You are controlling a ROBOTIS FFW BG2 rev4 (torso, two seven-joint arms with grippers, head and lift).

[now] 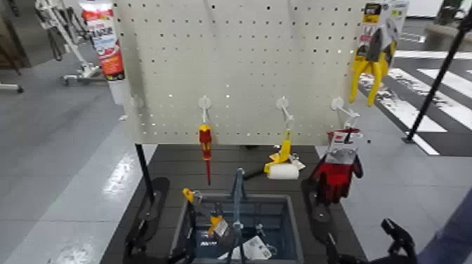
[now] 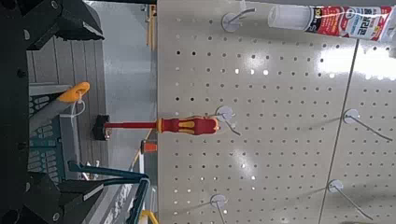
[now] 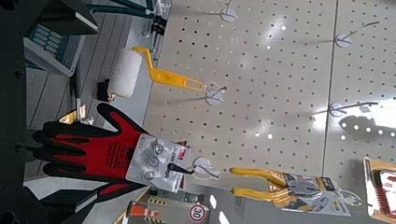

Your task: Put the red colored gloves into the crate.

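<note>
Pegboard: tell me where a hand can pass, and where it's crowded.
Bare board lies between the screwdriver and the paint roller, and above both. It's crowded at the robot's right, where the gloves hang near the roller, below the pliers.

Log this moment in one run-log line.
red gloves: on hook, outside crate | right hand: below gloves, open, empty | left hand: beside crate
</note>
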